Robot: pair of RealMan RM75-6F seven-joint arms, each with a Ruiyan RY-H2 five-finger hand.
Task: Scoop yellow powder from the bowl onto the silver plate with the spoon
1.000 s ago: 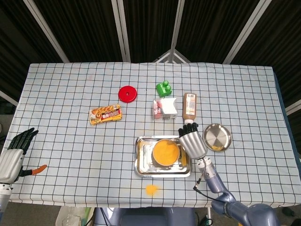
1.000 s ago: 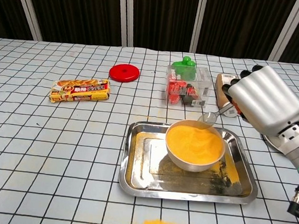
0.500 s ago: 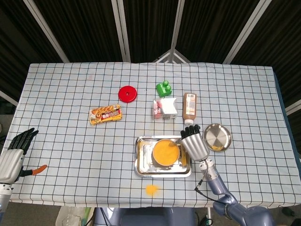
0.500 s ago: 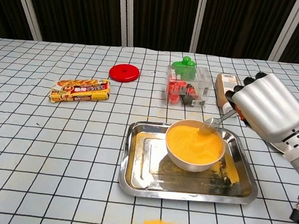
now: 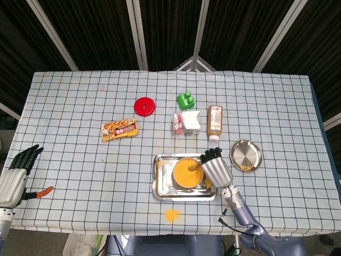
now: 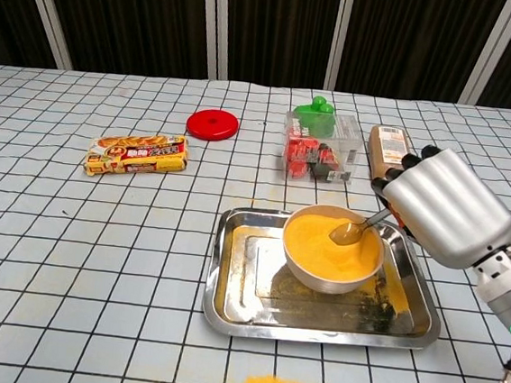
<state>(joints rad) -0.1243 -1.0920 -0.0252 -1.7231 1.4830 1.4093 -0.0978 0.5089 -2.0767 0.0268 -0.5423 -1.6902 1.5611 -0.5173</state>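
While the right hand [image 6: 442, 207] grips the small metal spoon [image 6: 360, 229], its tip sits dipped in the yellow powder [image 6: 327, 244] filling the round white bowl [image 6: 330, 273] on the rectangular steel tray [image 6: 232, 300]; this looks like the loading step. Next calls for lifting level toward the round silver plate [image 5: 245, 155]. The left hand [image 5: 15, 178] rests open, far off.

We see even, bright overhead light; both views sharp. Glare on the steel tray [image 6: 226, 306]; soft, short shadows on the tablecloth [image 5: 80, 106]. Background stays dark.
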